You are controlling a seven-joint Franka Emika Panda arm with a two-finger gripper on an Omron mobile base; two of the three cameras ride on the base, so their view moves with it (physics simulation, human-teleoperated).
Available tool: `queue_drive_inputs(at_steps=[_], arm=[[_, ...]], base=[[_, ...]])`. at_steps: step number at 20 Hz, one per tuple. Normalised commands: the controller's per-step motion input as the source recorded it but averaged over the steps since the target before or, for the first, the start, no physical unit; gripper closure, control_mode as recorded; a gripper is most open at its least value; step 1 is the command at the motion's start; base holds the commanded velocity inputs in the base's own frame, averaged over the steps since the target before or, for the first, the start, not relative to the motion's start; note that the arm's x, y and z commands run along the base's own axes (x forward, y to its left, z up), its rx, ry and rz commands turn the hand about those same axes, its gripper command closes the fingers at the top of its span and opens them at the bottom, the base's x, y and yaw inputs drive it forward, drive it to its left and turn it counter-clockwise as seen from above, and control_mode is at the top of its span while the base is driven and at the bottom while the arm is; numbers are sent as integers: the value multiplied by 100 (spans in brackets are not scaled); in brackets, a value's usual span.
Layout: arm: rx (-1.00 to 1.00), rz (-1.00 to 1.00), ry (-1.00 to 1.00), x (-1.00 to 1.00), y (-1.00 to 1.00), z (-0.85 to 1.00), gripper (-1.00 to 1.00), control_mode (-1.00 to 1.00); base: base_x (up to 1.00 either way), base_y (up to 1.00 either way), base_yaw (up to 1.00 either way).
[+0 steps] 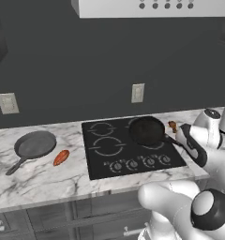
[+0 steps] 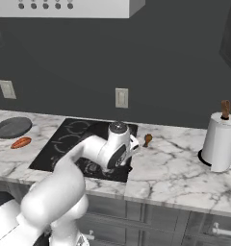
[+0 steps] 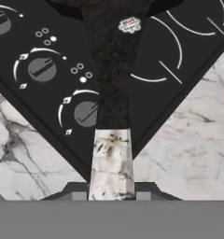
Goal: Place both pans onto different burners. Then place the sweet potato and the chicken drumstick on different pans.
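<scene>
The near-black pan (image 1: 146, 130) sits over the back right burner of the black cooktop (image 1: 99, 166). Its thin handle (image 1: 170, 139) points right into my gripper (image 1: 179, 136). In the hand view the handle (image 3: 113, 79) runs down between my fingertips, and my gripper (image 3: 111, 196) is shut on it. I cannot tell whether the pan rests on the glass or hangs just above it. The grey pan (image 1: 34, 144) lies on the counter at the left, with the sweet potato (image 1: 61, 157) beside it. The chicken drumstick (image 1: 172, 125) lies just behind the handle, right of the cooktop.
The two left burners (image 1: 105, 138) are bare. Knobs (image 1: 133, 164) line the cooktop's front edge. A paper towel roll (image 2: 219, 141) stands on the marble counter (image 2: 175, 168) at the far right. A range hood (image 1: 152, 7) hangs overhead.
</scene>
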Motion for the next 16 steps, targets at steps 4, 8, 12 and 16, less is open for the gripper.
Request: queue_drive_inputs(at_steps=[4,8,12,16], arm=[[3,7,8,27,-7,0,100,-100],[1,2,7,22,-12,-13,100,-100],[1,0,3,9,-12,-32,100,-100],[2,0,2,14,-8,-29,100,-100]], base=[[0,0,0],[0,0,0],[0,0,0],[0,0,0]])
